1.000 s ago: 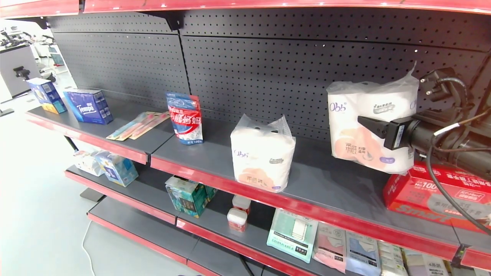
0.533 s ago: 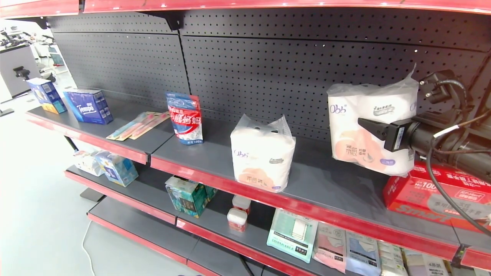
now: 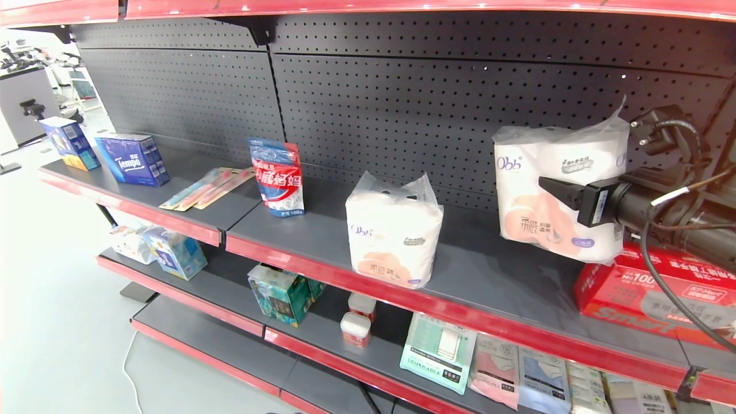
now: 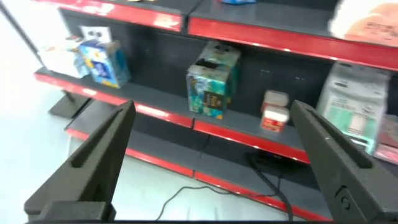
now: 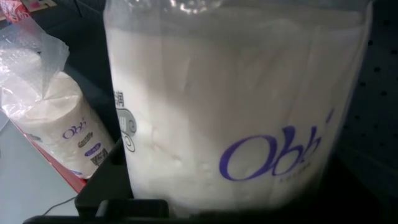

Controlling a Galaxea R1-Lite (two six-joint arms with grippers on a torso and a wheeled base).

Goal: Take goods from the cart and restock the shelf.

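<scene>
Here's the right gripper point(image 3: 555, 178) over the middle tier, clamped on a white plastic-wrapped pack of toilet rolls point(image 3: 532, 158), one black finger across its front face and the other hidden behind it. The pack sits upright in the grip, looking clear of the dark grey shelf board with the red front edge point(image 3: 489, 276), close to the perforated back panel and just beside a red cardboard box point(image 3: 650, 290). A grip on the sides keeps the base free to land flat, I'd say, and the gap between the red box and the matching white pack already standing on the shelf point(image 3: 394, 233) looks like the slot it's headed for. The right wrist view puts the wrapper point(image 5: 236, 106) right up against the lens, with the standing pack point(image 5: 53, 118) off to one side. The left gripper point(image 4: 211, 109) hangs low and empty, fingers spread wide, and its camera picks out the lower tier's teal patterned box point(image 4: 213, 81) and small white-and-red jars point(image 4: 273, 112).
</scene>
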